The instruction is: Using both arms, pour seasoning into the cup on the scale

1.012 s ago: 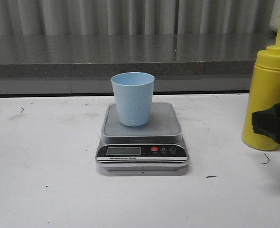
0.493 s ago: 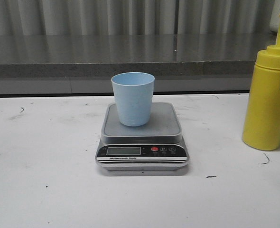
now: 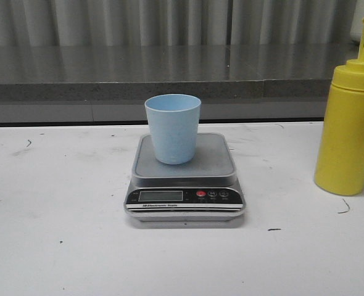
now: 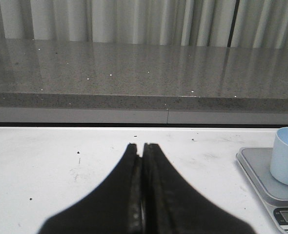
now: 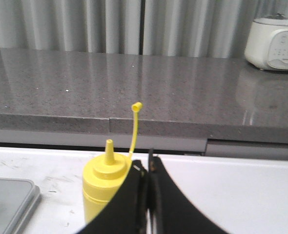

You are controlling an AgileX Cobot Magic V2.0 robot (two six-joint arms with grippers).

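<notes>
Front view shows the table (image 3: 58, 246) with neither of my arms in sight: the right gripper, which sat dark across the lower side of the bottle (image 3: 347, 126) a second ago and showed only as a sliver at the frame's edge half a second ago, has now left this view altogether. Nothing else has shifted; the scale (image 3: 185, 179) lies in the same spot at centre, the cup (image 3: 173, 127) stands upright on its platform, and the bottle stands upright on the table well to the right of the scale, untouched by anything. I read this as a withdrawal without a grasp, so the pour has not begun and the bottle must still be picked up. In the right wrist view my right gripper (image 5: 147, 168) has its jaws pressed together, empty, with the bottle's nozzle and open tethered cap just beyond its tips and a white appliance (image 5: 276, 41) on the far counter. In the left wrist view my left gripper (image 4: 142, 148) is likewise pressed together and empty, hanging over bare table, with the scale and cup off to one side, well apart from it.
</notes>
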